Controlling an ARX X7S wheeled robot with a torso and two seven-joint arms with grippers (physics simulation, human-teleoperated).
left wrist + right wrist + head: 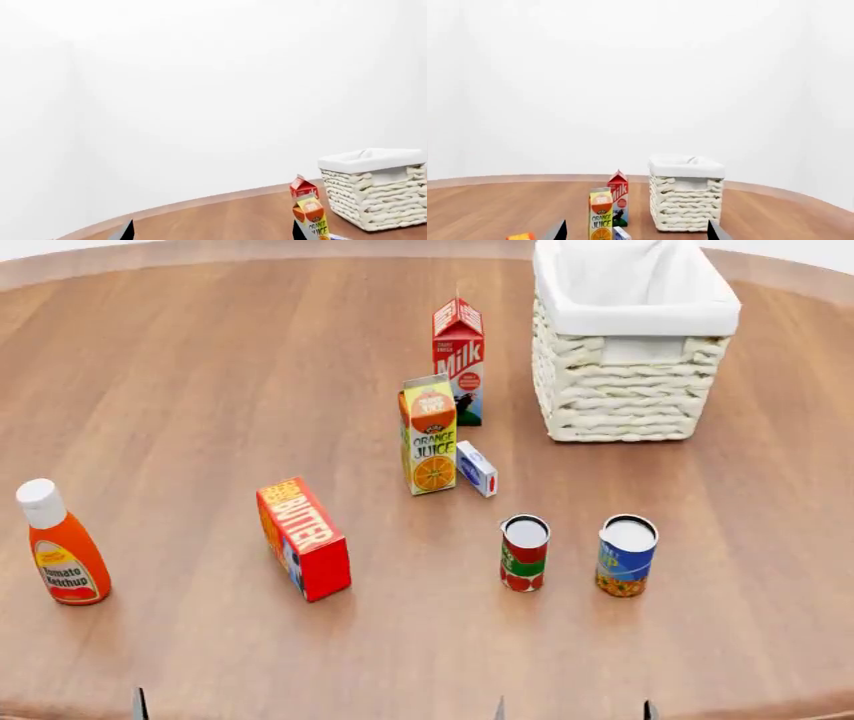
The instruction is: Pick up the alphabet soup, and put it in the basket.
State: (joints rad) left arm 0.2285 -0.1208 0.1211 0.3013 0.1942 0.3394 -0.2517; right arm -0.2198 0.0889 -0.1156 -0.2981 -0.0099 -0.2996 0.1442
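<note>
Waiting to start: soup can (626,555) untouched, at six o'clock from basket (627,395).
Needs right gripper (637,231), fingers spread, reaching down; left gripper (212,231) likewise spread.

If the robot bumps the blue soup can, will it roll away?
Probably not at first: the alphabet soup stands upright on its flat end on the table, so a gentle nudge would likely just slide it. Knocked onto its round side, it could roll, maybe toward the red-and-green can beside it. It looks like rigid metal, so a squeeze shouldn't crush it.
</note>
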